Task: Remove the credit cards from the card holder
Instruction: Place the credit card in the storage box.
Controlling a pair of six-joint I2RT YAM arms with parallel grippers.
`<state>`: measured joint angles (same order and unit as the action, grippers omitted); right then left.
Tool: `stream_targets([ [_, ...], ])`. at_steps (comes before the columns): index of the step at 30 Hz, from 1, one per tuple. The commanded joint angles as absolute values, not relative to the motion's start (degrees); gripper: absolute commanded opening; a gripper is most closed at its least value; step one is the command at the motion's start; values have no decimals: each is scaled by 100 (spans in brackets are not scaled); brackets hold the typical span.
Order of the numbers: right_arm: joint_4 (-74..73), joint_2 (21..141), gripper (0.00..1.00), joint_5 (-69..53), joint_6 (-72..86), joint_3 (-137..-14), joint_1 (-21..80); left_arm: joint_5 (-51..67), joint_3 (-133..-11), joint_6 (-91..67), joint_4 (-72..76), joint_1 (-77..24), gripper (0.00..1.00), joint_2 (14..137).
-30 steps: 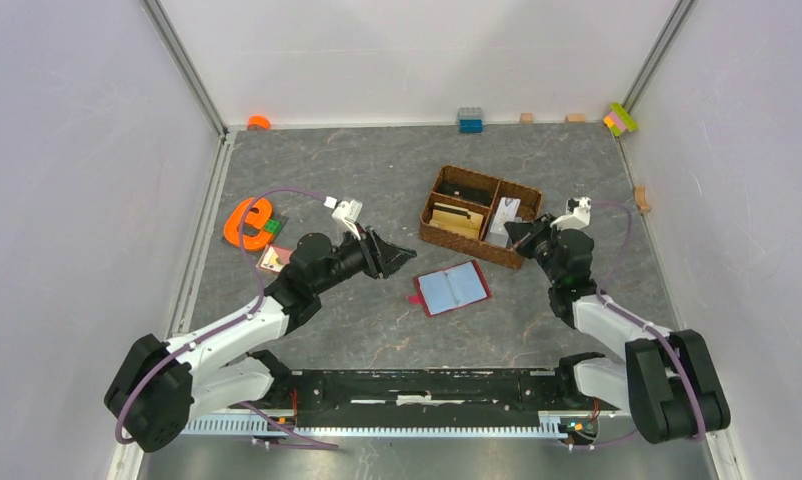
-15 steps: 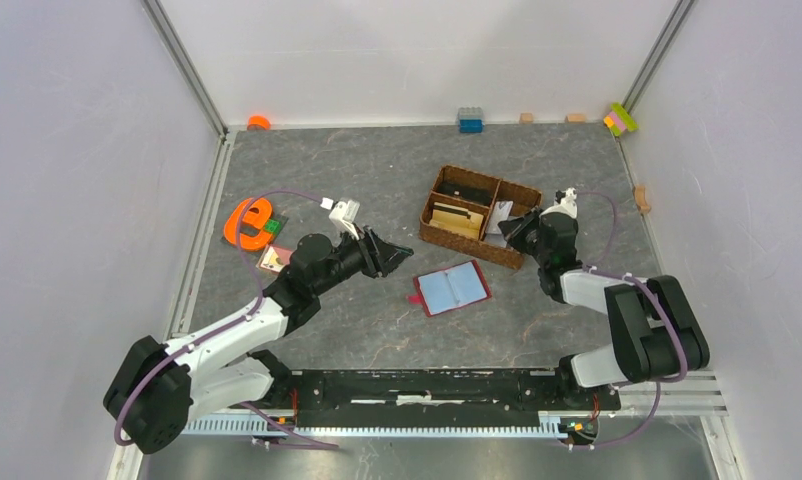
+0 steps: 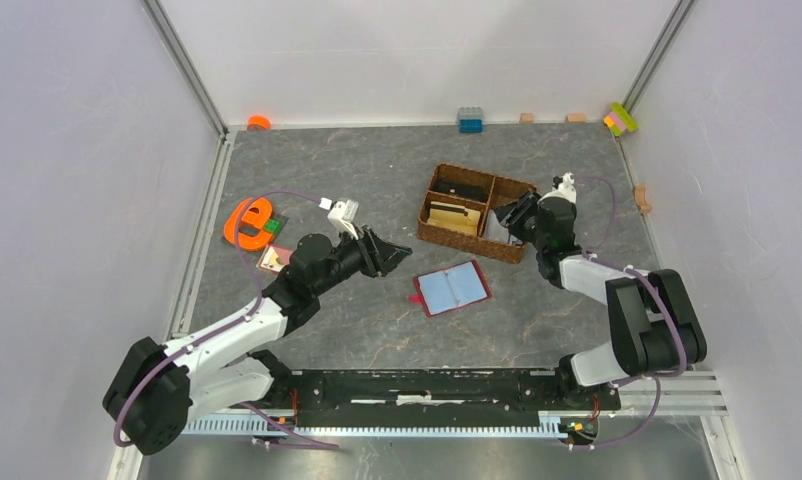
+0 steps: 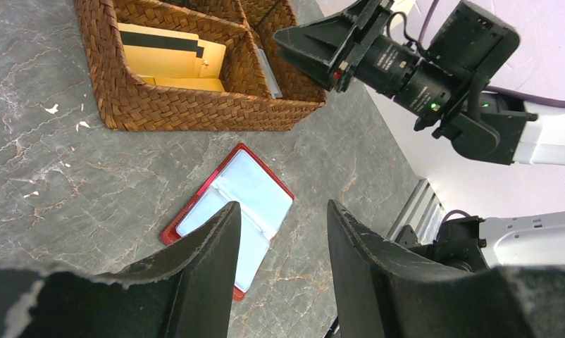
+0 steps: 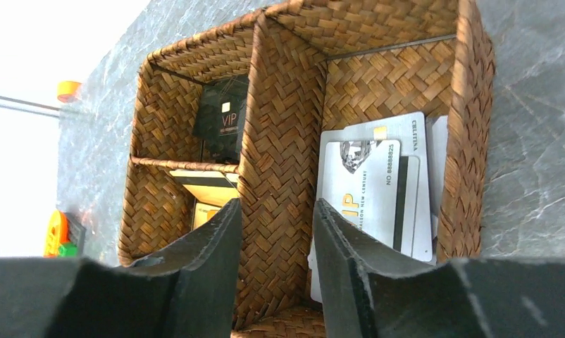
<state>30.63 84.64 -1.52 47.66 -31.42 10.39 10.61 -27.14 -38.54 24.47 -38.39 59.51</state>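
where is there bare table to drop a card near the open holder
Widest bare patch: beyond the basket, up to the blocks along the back wall. Also the strip between the card holder and the arms' base rail. Crowded: the gap between left gripper and basket, the basket's right end by the right gripper, and around the orange toy at left.

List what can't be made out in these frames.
- Card holder, top external: too small to tell whether any cards sit in its sleeves. In the left wrist view, the left end effector covers part of it.
- Basket, right compartment, top external: covered by the right end effector.
- White-grey cards, right wrist: lower ends hidden behind a finger.
- Tan cards, right wrist: mostly hidden behind the basket divider.
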Motion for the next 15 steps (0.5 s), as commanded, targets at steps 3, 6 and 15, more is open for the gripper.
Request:
stream_targets([
  [3, 1956, 7734, 65, 558, 3447, -3850, 1466, 835, -2726, -3577, 2399, -3853, 55, 5811],
  [6, 2085, 7483, 79, 1151, 3003, -3677, 1901, 652, -2730, -3497, 2269, -3850, 55, 5751],
  [15, 3318, 6845, 98, 1100, 2576, -2630, 2294, 137, -2815, -2991, 1986, -3850, 57, 5790],
])
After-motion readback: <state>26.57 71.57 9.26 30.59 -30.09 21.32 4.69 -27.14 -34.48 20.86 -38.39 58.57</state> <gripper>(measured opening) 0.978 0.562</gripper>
